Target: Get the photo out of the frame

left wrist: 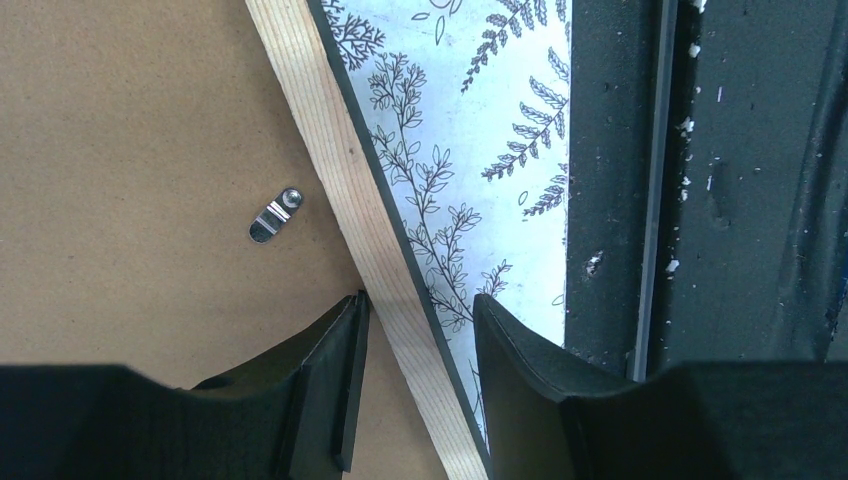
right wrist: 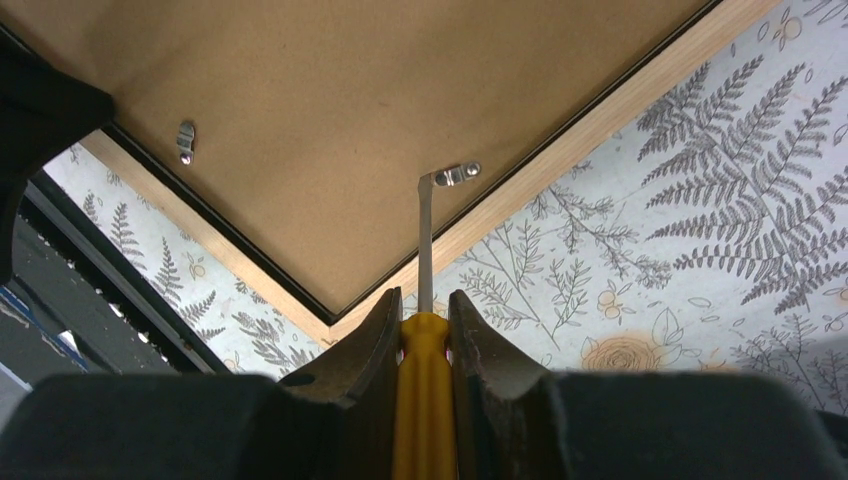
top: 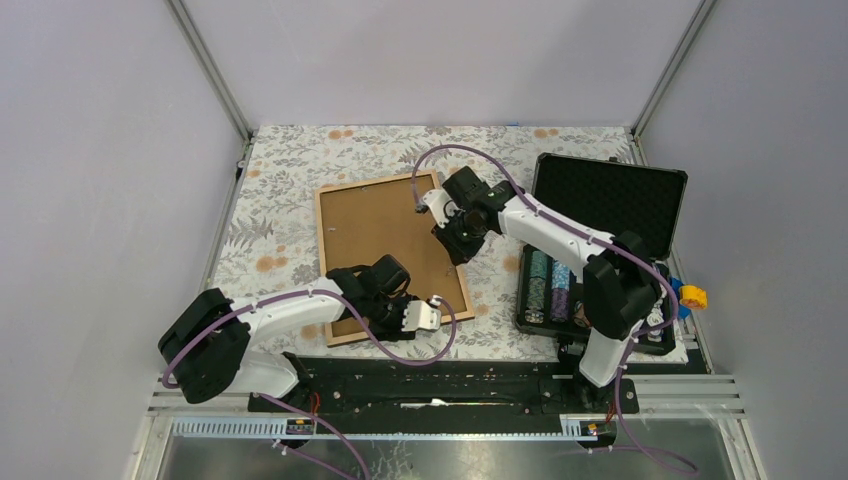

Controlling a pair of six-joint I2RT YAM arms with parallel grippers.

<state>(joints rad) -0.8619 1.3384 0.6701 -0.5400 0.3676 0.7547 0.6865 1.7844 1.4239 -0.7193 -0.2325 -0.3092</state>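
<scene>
Nearest the arm bases, the left gripper (left wrist: 418,300) sits at the middle of the frame's 6 o'clock edge. Its jaws are apart and straddle the frame's pale wooden edge. One finger (left wrist: 325,390) rests on the brown backing board, touching the wood. The other hangs over the floral tablecloth (top: 290,160), just clear of the edge. A small metal clip (left wrist: 275,215) lies on the board at 11 o'clock from these fingers.

The frame lies face down at the middle of the table, brown back upward, turned a little so its corners point off-square. The photo is hidden from view beneath the backing.

Farther out, the right gripper (right wrist: 422,300) hovers at the frame's 3 o'clock edge, near a corner. Its jaws are clamped on the yellow handle of a screwdriver (right wrist: 424,390). The thin steel blade runs straight ahead to 12 o'clock, and its tip meets a turn clip (right wrist: 458,174) set on the board just inside the wooden edge. A second clip (right wrist: 185,140) sits along the neighbouring edge, at 10 o'clock from the blade tip.

At 3 o'clock from the frame, an open black case (top: 610,195) holds rows of poker chips (top: 550,285), with a small yellow object (top: 693,296) beside it.
</scene>
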